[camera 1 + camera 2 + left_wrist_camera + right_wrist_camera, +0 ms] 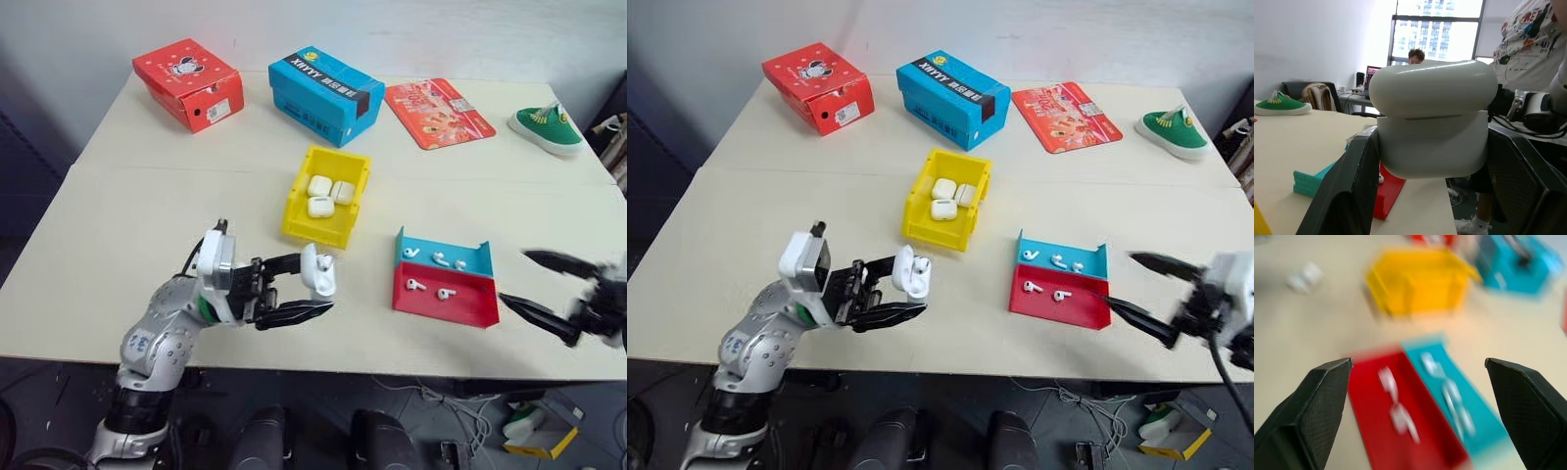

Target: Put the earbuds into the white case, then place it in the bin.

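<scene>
Two grippers are in front of me. My left gripper (306,285) is clamped on the white case (318,271), one black finger on each side of its body, with the lid ajar above it and an earbud tip showing at the opening. I hold it in the air above the near part of the surface (137,225), just short of the yellow bin (328,230), whose sloped front faces the case. Three more white cases (324,194) lie inside that bin. My left forearm rises from the near edge and the gripper points toward my right, roughly level.

My right gripper (534,284) stands wide apart and holds nothing. It hangs off the right near corner of the surface, its fingers aimed toward the red tray (446,304) and the blue tray (446,252), which sit touching each other. Loose earbuds (431,289) lie in both trays, near that gripper but apart from it.
</scene>
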